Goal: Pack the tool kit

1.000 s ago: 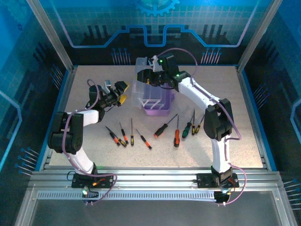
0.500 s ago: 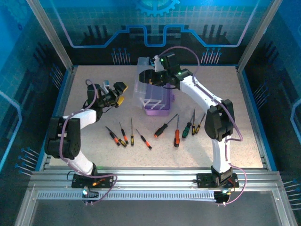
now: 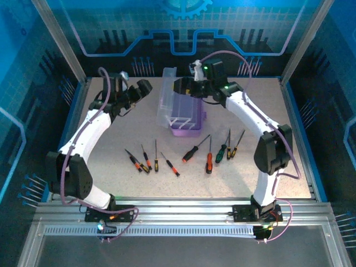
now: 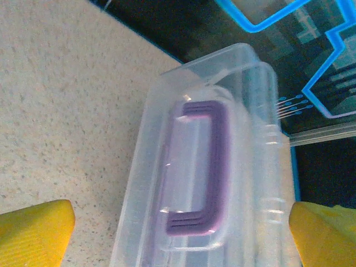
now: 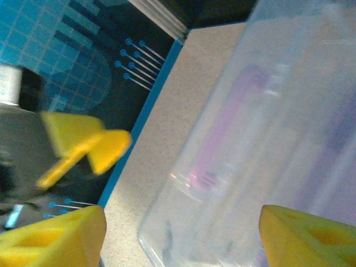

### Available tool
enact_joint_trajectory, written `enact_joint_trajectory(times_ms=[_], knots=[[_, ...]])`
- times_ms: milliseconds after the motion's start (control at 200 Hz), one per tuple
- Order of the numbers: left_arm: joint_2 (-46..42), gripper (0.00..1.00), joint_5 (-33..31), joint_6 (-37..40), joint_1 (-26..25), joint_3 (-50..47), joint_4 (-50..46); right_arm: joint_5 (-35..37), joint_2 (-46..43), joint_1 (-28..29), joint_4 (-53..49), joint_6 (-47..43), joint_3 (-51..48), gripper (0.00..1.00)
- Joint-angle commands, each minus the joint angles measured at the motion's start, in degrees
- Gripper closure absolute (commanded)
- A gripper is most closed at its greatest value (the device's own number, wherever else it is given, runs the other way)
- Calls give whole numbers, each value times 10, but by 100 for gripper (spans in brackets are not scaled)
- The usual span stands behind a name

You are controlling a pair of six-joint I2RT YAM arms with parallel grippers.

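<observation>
- The case (image 3: 186, 119) sits at the far middle of the table (image 3: 111, 139). Its clear lid (image 3: 167, 92) stands upright on the left, probably so the inside is open for loading.
- The screwdrivers (image 3: 192, 151) lie loose in a row on the near side, seemingly none packed yet.
- The left gripper (image 3: 142, 90) and right gripper (image 3: 181, 86) flank the lid, both spread wide and grasping nothing.
- The overhead view gives that layout. The left wrist view adds the lid's purple handle (image 4: 214, 167). The right wrist view catches the left gripper's yellow fingers (image 5: 94, 147) beyond the lid.
</observation>
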Motion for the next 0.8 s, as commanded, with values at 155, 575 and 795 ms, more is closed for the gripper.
enact_joint_trajectory(times_ms=[155,575,795], knots=[[55,0,-215,155,-102,178,-280,19,-102,-98,92,9,-215,21],[202,1,-275,195,-210,373,-406,14,-128,-156,158,-7,-392,16],[246,1,-307,204,-219,416,-442,1,-114,-159,187,3,-415,15]])
